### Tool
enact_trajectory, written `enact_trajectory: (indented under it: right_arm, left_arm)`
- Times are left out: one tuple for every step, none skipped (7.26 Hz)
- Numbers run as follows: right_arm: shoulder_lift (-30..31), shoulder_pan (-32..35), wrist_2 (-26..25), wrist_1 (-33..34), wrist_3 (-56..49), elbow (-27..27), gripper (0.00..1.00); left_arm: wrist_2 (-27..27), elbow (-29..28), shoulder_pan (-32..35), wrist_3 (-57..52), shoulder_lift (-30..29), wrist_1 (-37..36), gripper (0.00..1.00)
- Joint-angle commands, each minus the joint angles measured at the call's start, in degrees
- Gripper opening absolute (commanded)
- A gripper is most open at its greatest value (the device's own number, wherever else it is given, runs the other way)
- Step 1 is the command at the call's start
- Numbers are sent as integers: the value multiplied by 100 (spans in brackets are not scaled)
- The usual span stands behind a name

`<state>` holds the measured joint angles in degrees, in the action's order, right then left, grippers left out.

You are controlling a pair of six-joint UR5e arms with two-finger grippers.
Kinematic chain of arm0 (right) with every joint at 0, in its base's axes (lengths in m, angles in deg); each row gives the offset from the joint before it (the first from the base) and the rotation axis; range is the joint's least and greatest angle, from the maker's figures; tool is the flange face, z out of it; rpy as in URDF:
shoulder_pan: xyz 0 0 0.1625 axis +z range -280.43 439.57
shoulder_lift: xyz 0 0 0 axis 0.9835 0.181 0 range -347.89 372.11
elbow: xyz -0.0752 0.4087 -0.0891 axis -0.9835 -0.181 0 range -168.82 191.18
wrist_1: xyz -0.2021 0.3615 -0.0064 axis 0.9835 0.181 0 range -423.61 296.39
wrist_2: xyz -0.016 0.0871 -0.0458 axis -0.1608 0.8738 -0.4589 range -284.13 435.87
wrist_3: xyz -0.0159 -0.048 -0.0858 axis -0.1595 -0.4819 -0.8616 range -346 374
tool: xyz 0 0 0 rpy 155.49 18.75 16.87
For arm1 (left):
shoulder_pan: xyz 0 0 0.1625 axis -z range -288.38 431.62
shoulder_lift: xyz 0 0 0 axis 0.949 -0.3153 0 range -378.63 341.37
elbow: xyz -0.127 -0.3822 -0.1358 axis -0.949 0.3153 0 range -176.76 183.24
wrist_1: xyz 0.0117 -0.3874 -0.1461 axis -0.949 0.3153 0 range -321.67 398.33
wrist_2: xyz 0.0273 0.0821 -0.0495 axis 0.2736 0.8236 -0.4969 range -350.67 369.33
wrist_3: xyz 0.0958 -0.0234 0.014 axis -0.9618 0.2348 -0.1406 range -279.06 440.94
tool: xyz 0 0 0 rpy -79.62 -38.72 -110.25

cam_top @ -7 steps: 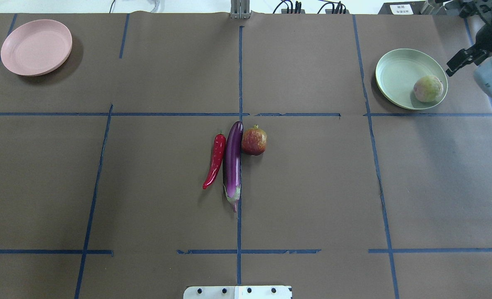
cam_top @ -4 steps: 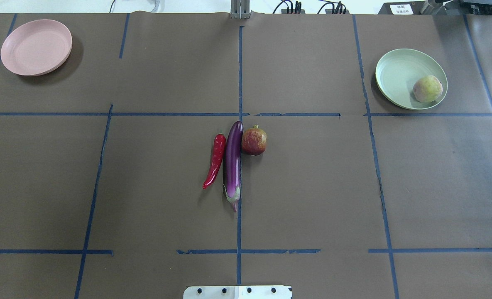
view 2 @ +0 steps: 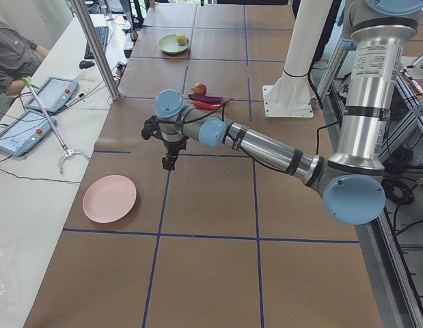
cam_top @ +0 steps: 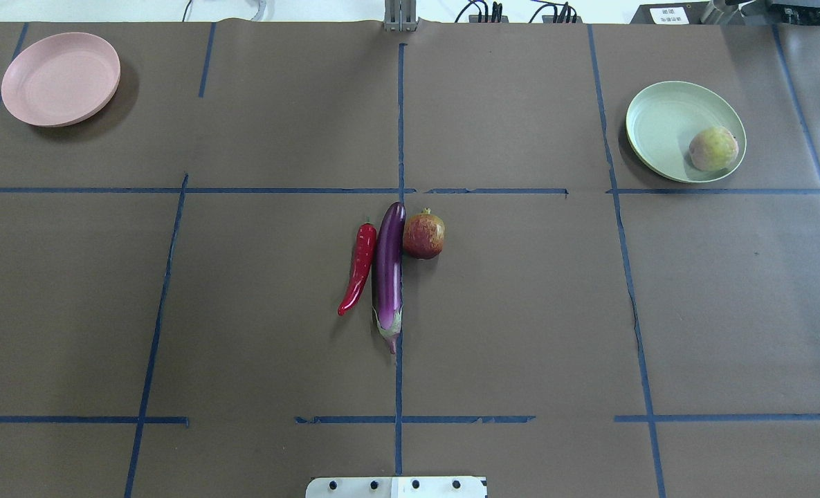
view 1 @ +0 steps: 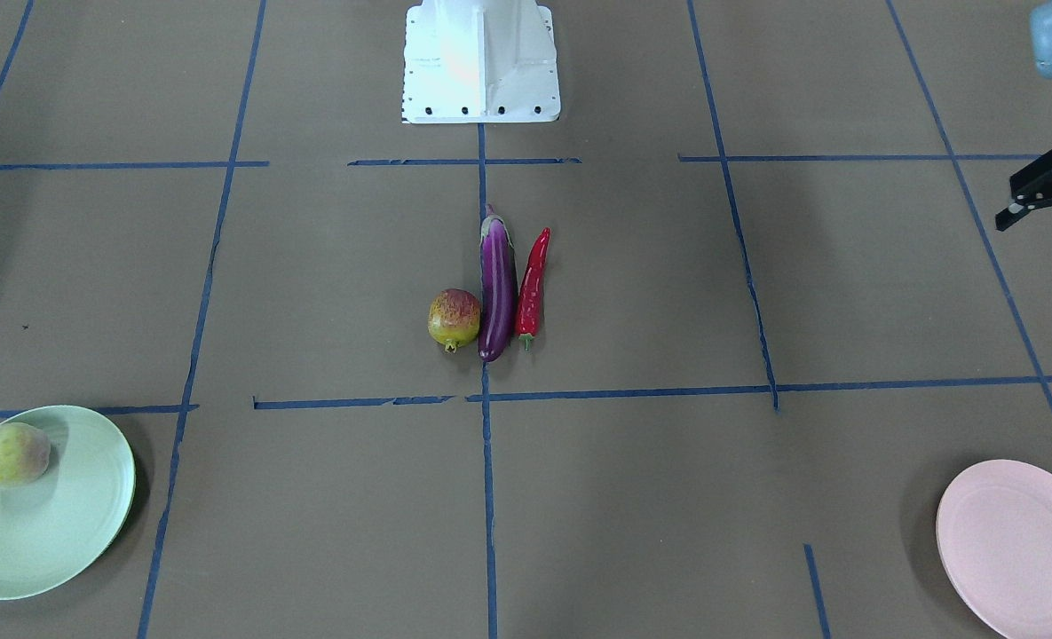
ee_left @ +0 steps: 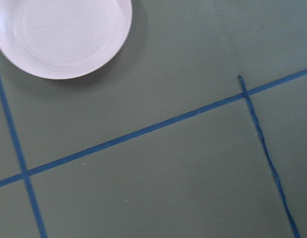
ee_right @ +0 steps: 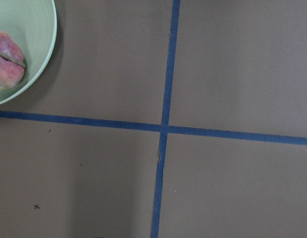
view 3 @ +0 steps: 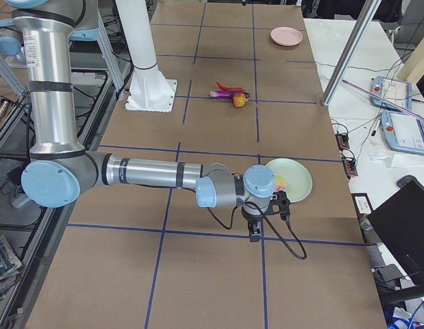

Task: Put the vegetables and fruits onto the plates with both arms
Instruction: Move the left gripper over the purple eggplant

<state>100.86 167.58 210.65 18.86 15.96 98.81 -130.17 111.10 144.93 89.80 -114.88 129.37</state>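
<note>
The purple eggplant (cam_top: 388, 273), the red chili (cam_top: 358, 266) on its left and the red-and-yellow-green mottled fruit (cam_top: 423, 235) on its right lie together at the table's middle. The pale yellow-green fruit (cam_top: 713, 148) sits in the mint green plate (cam_top: 659, 124) at the far right. The pink plate (cam_top: 60, 78) at the far left holds nothing. My left gripper (view 1: 1042, 235) hangs open and empty near the table's left end, short of the pink plate (view 2: 110, 198). My right gripper (view 3: 254, 233) is beside the green plate (view 3: 294, 179); it is open.
The white base block (view 1: 479, 62) stands at the robot's side of the table. Blue tape lines divide the brown table cover into squares. Operators' tablets (view 2: 50, 92) and cables lie on a side bench beyond the far edge.
My right gripper, open beside the green plate a second ago, has moved off to the right out of the overhead view. The pale fruit stays in the plate.
</note>
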Motion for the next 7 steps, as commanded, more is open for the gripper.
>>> enact_trajectory:
  right_arm:
    - [254,15,-275,524,-29,525,100]
    - [291,6,-356,533,-3,562,100]
    - [292,-2,-330,525,-3,554,100]
    - [292,-3,-304,525,-3,554,100]
    - [309,-3,-304,516,-3,554,100]
    - [344,-3,-295,507,-3,562,100]
    - [336,-3,-295,498,6,562,100]
  left_arm:
    - [71,218,-1296,1811,-698,11,100]
    - [576,227,-1893,2961,-1242,2,100]
    - [1312,192,-2821,3973,-1709,-42,100]
    - [1433,62,-3361,4740,-2096,-51,100]
    - [1634,-131,-3750,5453,-2518,-42,100]
    - [2489,-412,-4363,6104,-3009,-42,100]
    - [3019,-928,-4665,6311,-3475,-33,100]
